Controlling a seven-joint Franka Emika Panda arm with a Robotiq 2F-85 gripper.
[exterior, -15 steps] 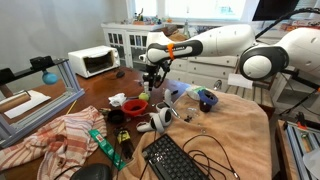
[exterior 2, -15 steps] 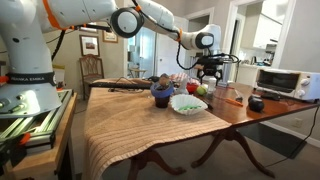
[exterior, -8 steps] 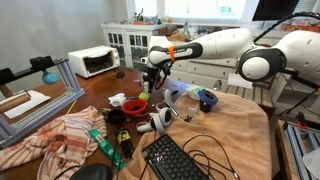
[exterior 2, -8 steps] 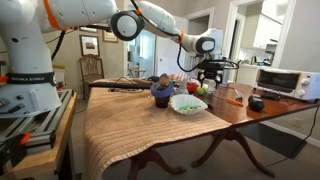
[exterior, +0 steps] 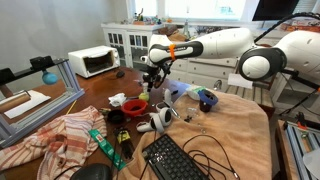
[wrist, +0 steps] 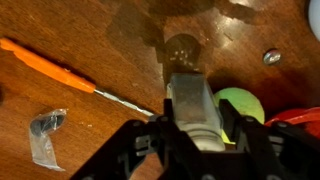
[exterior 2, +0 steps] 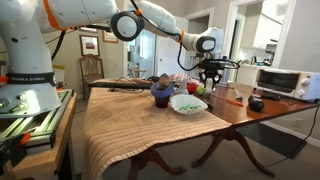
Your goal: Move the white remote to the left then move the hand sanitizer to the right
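Tool (wrist: 196, 128) – bottom centre of the wrist view – clenched on the hand sanitizer (wrist: 192, 95), cap pointing down-frame. Green round object (wrist: 241, 103) just right. Orange-handled screwdriver (wrist: 45, 62) – upper left, on the desk (wrist: 90, 25).

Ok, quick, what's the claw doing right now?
Claw: closed on the hand sanitizer, going by the wrist view.

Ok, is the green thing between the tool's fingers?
No, the hand sanitizer sits between them; the green thing lies beside it.
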